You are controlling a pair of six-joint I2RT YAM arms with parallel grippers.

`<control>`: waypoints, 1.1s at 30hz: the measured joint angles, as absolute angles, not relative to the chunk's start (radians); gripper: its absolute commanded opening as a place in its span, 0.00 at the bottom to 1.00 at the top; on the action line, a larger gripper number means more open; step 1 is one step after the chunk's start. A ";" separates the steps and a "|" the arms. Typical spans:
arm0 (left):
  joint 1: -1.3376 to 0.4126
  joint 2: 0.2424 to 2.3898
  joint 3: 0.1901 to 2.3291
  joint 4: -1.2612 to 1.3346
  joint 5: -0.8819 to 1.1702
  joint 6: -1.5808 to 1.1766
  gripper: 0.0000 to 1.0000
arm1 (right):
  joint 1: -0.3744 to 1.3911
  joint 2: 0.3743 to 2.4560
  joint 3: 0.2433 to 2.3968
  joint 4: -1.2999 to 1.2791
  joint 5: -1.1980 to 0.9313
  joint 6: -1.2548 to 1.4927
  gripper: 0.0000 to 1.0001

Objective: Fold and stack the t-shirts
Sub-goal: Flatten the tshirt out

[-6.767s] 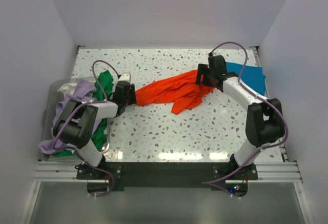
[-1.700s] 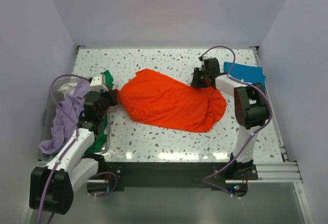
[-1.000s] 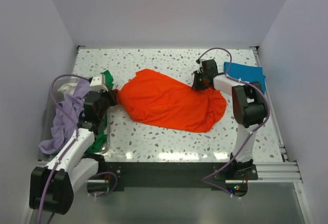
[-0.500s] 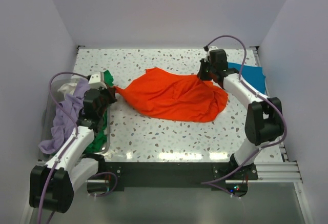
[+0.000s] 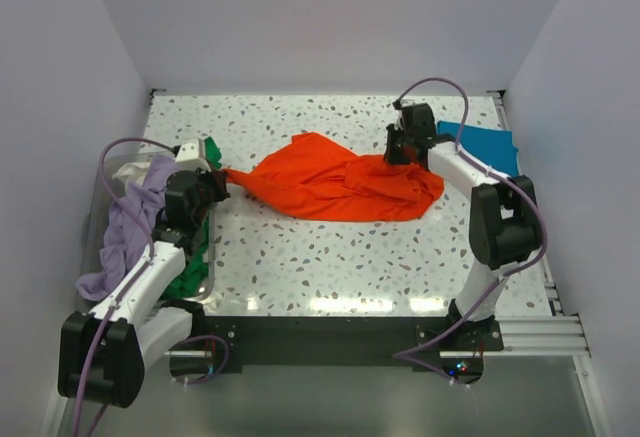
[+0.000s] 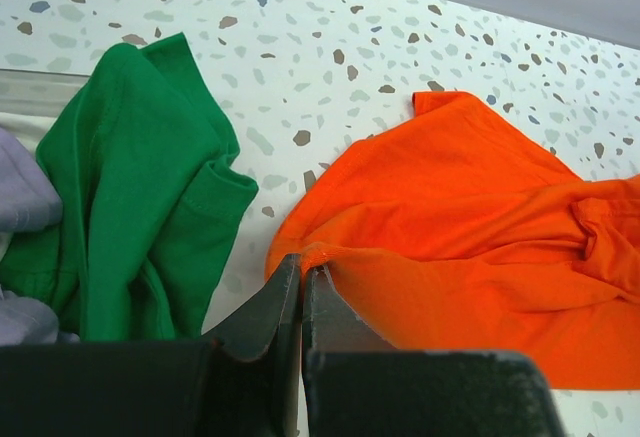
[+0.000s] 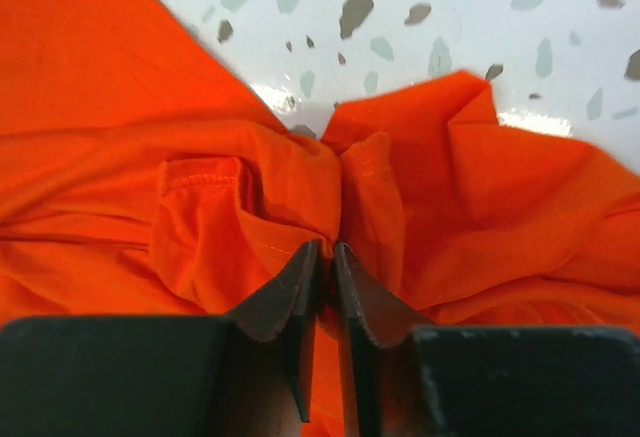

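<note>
The orange t-shirt [image 5: 340,185] lies crumpled across the middle of the table, stretched between both grippers. My left gripper [image 5: 218,185] is shut on its left edge; in the left wrist view the orange hem [image 6: 480,217] is pinched at the fingertips of the gripper [image 6: 302,262]. My right gripper [image 5: 398,152] holds the shirt's back right part. In the right wrist view a fold of orange cloth [image 7: 200,157] sits between the nearly closed jaws of the gripper [image 7: 327,249]. A teal-blue t-shirt [image 5: 490,147] lies flat at the back right.
A clear bin [image 5: 93,219] at the left edge holds a lavender t-shirt [image 5: 125,227], a whitish one [image 5: 128,171] and a green one [image 5: 207,152] that spills onto the table beside my left gripper. The green cloth [image 6: 130,187] fills the left of the left wrist view.
The orange t-shirt has gone from a spread oval to a narrower, crumpled shape. My right gripper has stayed in about the same spot with the cloth. My left gripper has shifted slightly back.
</note>
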State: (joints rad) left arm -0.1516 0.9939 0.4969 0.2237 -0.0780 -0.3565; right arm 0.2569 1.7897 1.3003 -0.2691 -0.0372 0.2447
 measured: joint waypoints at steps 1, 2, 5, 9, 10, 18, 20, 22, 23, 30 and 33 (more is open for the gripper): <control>-0.152 0.998 0.497 0.224 -0.077 -0.357 0.00 | 0.257 1.814 1.300 -0.270 -0.038 0.247 0.23; -0.152 1.003 0.497 0.224 -0.075 -0.357 0.00 | 0.257 1.837 1.300 -0.272 -0.039 0.247 0.26; -0.152 1.015 0.497 0.224 -0.071 -0.357 0.00 | 0.257 1.875 1.300 -0.275 -0.040 0.246 0.32; -0.152 1.018 0.497 0.224 -0.070 -0.357 0.00 | 0.257 1.878 1.303 -0.272 -0.039 0.246 0.38; -0.152 1.018 0.497 0.224 -0.069 -0.357 0.00 | 0.257 1.878 1.303 -0.270 -0.038 0.246 0.38; -0.152 1.018 0.497 0.224 -0.062 -0.357 0.00 | 0.257 1.859 1.301 -0.270 -0.034 0.246 0.36; -0.152 1.018 0.497 0.224 -0.060 -0.357 0.00 | 0.257 1.843 1.300 -0.269 -0.029 0.246 0.35; -0.152 1.018 0.497 0.224 -0.059 -0.357 0.00 | 0.257 1.824 1.297 -0.266 -0.021 0.246 0.34; -0.152 1.018 0.497 0.224 -0.059 -0.357 0.00 | 0.257 1.814 1.295 -0.265 -0.018 0.246 0.34; -0.152 1.018 0.497 0.224 -0.056 -0.357 0.00 | 0.257 1.801 1.295 -0.258 -0.017 0.245 0.34; -0.152 1.016 0.497 0.223 -0.056 -0.357 0.00 | 0.257 1.802 1.295 -0.258 -0.017 0.245 0.34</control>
State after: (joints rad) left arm -0.1516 1.0164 0.4969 0.2234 -0.0559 -0.3569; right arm 0.2569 1.8015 1.2949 -0.2577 -0.0166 0.2455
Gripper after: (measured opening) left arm 0.029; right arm 0.341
